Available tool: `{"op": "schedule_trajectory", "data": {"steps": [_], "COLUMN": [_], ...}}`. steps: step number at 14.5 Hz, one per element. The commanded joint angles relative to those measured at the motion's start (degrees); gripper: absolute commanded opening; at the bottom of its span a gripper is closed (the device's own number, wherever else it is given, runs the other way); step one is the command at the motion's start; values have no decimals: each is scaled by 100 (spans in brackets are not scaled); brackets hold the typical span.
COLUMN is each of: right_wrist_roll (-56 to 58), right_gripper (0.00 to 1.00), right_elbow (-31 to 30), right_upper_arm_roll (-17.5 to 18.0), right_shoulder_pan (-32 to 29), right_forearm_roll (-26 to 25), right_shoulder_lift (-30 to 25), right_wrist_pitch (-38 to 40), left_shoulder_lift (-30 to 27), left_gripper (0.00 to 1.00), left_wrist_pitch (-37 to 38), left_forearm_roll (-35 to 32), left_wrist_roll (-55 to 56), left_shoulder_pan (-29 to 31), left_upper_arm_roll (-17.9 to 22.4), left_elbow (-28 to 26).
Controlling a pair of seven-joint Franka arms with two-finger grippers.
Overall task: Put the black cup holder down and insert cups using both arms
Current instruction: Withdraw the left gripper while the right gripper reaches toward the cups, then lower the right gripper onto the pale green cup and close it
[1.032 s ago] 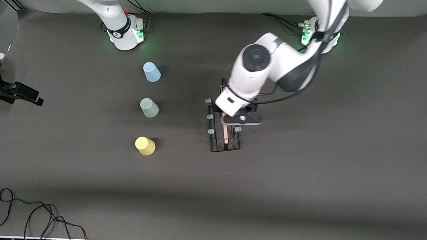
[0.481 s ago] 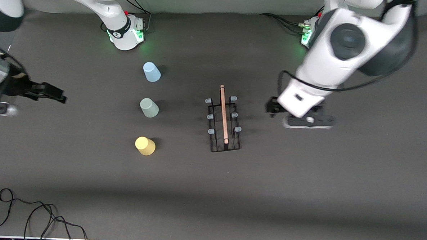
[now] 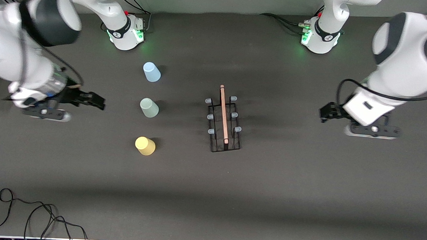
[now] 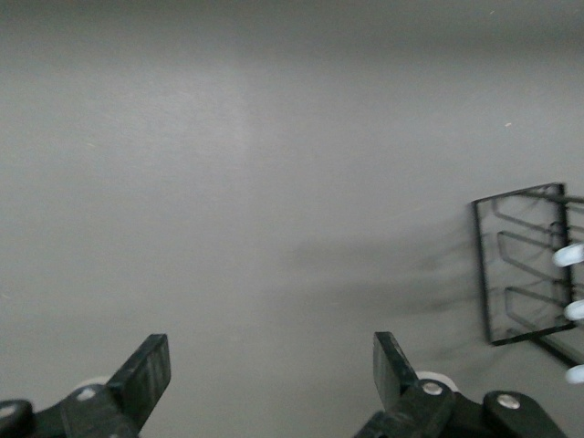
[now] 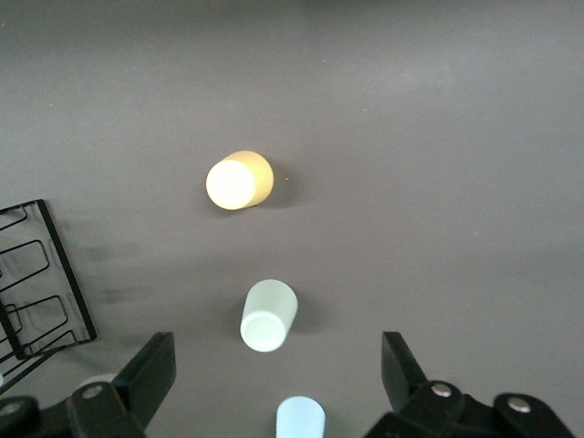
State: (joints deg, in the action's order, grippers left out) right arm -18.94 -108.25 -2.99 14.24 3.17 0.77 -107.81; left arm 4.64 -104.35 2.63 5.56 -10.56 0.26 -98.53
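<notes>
Holder [image 3: 223, 121] set upright mid-table; three cups [image 3: 149, 107] inverted in a row toward the right arm's end; judged light, thin, slippery, best pinched across the sidewall; right gripper [image 3: 92, 100] spread wide beside them; left gripper [image 3: 328, 112] spread wide, empty.

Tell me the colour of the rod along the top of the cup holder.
Light wooden tan-pink; the rod shows best in the front view.

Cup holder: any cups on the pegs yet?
Empty. The black cup holder stands with all six pegs bare; the three cups sit on the table beside it.
</notes>
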Motion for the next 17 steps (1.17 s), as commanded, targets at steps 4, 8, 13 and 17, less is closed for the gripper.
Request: {"op": "schedule_trajectory", "data": {"steps": [4,8,13,17], "right_wrist_roll": [-556,-637,-1118,-1499], "right_gripper": [100,100,100,100], "right_elbow": [-2241,-3182,-3571,-3562], "right_upper_arm_roll": [-26,-26,-18,-35], "right_shoulder_pan": [429,597,939,1344], "right_forearm_roll": [-36,-36,-36,-36], "right_shoulder_lift": [-657,-420,265,784], "right_wrist_pitch": [-2003,-3392,-4501,-5091], "left_shoulder_lift": [-561,-587,-622,-780], "left_gripper": [98,98,98,98], "left_wrist_pitch": [-111,-209,510,1162], "left_forearm_roll": [-87,-167,-272,-281], "left_wrist_roll": [-714,-977,-1083,-1074], "left_shoulder_pan": [599,933,933,933], "left_upper_arm_roll": [-52,-61,-61,-61], "left_elbow": [-517,-659,-300,-8]}}
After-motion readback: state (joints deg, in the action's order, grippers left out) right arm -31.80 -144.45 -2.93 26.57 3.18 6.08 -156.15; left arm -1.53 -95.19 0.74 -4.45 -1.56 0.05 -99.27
